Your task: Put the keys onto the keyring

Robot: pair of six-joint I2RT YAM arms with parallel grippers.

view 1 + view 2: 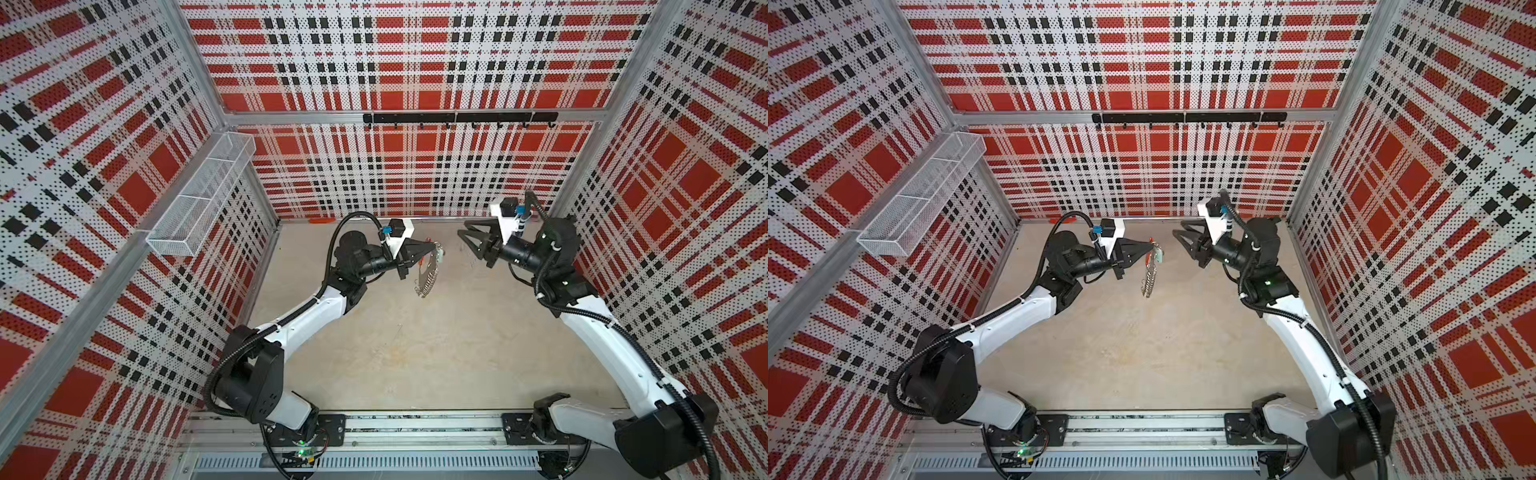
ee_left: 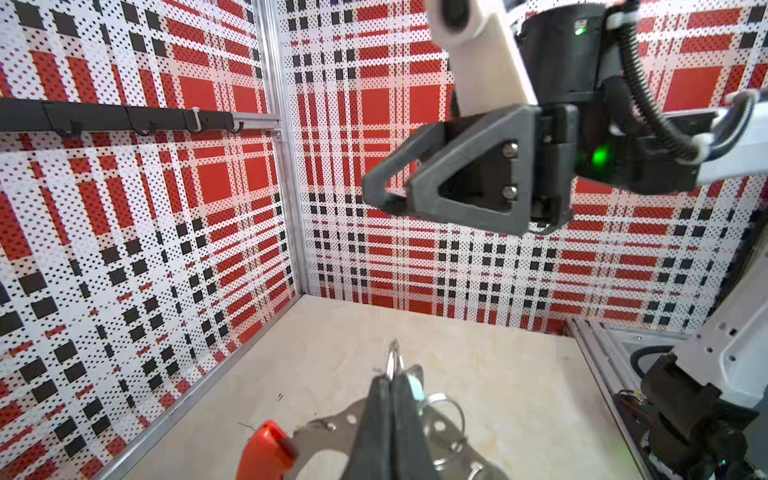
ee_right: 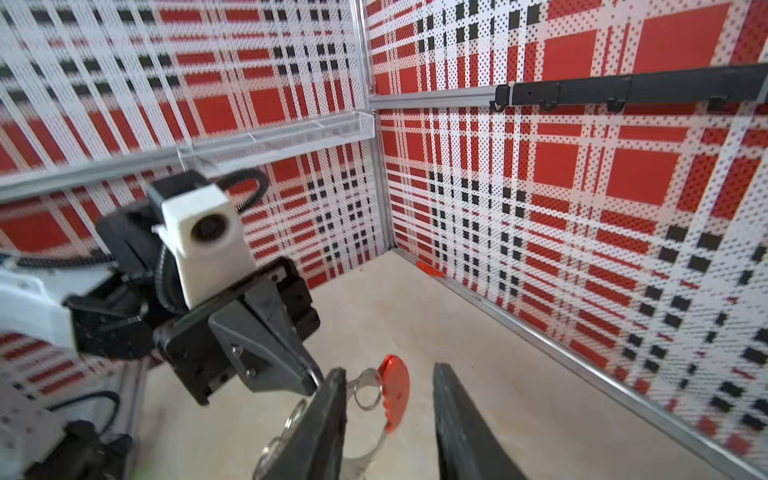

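The left fingers are pressed tight on the top edge of the keyring. They hold it up in the air above the counter. In both top views the keyring hangs down from them toward 6 o'clock.

The keys, with the pale teal tag, sit right at the tip of the left fingers, at about 3 o'clock from them, touching the keyring. I cannot tell if they are hooked all the way onto one of the small wire loops.

The right fingers are spread apart and hold nothing. They are near the keyring, at 3 o'clock from it, but not touching it.

What could go wrong? The keyring is held only by a thin bit of metal, so it could slip or swing. If the keys are only half on, a shake could drop them onto the counter. The spread right fingers could also snag a wire loop and pull the keyring loose.
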